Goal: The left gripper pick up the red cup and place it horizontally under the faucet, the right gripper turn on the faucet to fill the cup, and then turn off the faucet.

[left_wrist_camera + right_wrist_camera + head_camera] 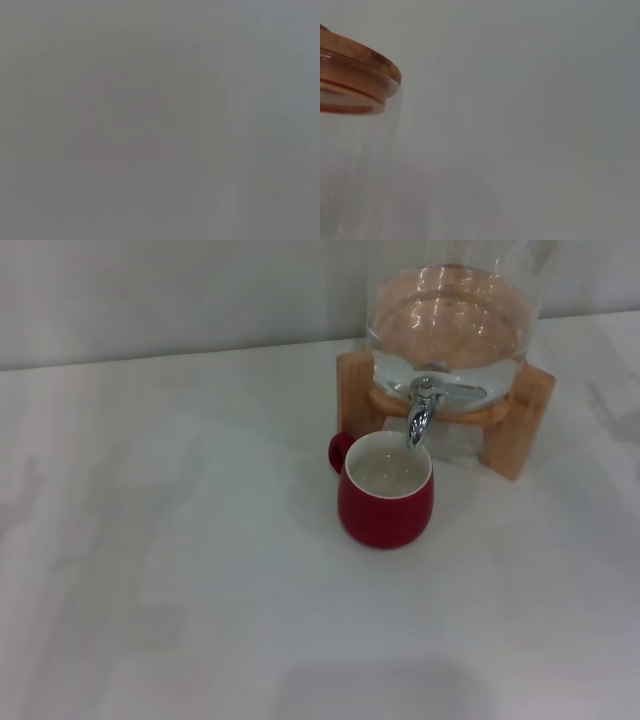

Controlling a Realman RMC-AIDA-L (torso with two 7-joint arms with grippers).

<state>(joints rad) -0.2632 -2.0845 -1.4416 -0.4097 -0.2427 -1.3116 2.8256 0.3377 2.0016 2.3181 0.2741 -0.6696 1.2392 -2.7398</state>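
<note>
In the head view the red cup (pixel 385 492) stands upright on the white table, its handle toward the left, with water showing inside its white interior. Its mouth sits right beneath the chrome faucet (pixel 421 412), whose lever points to the right. The faucet belongs to a clear glass dispenser (pixel 452 315) on a wooden stand (pixel 524 416). No stream shows from the spout. Neither gripper appears in any view. The left wrist view is a blank grey. The right wrist view holds the dispenser's wooden lid (pixel 355 65) and glass wall (pixel 355 170).
The white table (pixel 170 540) spreads wide to the left and front of the cup. A pale wall (pixel 170 295) runs along the back behind the dispenser.
</note>
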